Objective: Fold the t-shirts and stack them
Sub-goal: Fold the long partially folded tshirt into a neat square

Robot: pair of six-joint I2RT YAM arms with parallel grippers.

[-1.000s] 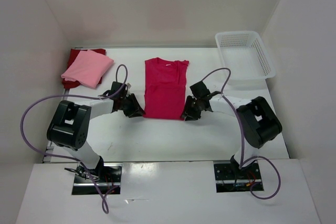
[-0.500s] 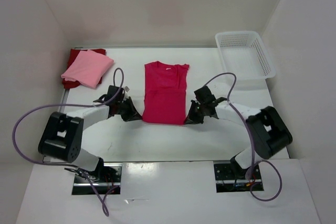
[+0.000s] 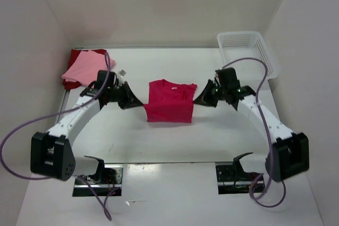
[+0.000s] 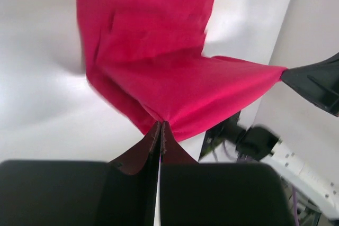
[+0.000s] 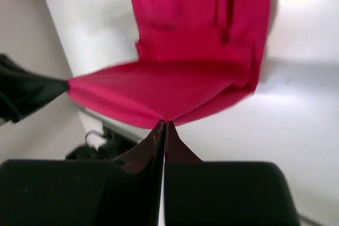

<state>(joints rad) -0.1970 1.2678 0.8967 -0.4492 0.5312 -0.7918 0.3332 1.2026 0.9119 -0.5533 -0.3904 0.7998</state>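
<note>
White tabletop (image 3: 175, 141), white walls (image 3: 159, 9), and at centre the crimson t-shirt (image 3: 169, 101) is pulled taut between the left gripper (image 3: 139, 103) and right gripper (image 3: 197, 100), each clamped tight on one corner of its raised edge, cloth folding over itself so the layer beneath is partly hidden. Collar end lies flat on the tabletop. Far left, the light pink t-shirt (image 3: 86, 67) covers the dark red t-shirt (image 3: 77, 55), only its edges showing.
</note>
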